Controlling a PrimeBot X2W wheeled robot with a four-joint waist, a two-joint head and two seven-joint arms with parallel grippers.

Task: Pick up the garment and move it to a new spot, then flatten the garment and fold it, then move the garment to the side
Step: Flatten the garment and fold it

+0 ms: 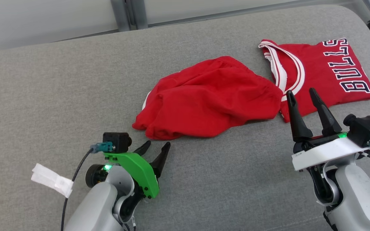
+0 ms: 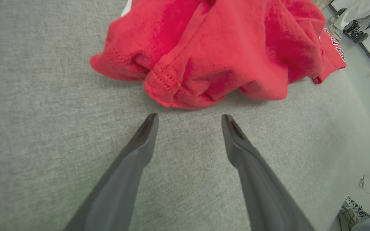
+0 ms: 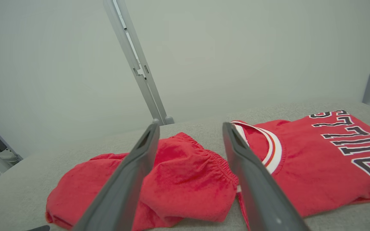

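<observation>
A: What is the bench (image 1: 43,96) made of?
B: Grey cloth, rough and woven. The red shorts (image 1: 207,96) are soft cloth with stitched edges.
A: And the left claw (image 1: 158,144)?
B: Dark and dull, like plastic. Its green cover (image 1: 138,168) is smooth, shiny plastic.

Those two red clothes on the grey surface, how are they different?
The shorts lie crumpled in a heap; the jersey lies flat and folded. The jersey bears BULLS lettering and striped white trim; the shorts look mostly plain. Both are red.
</observation>
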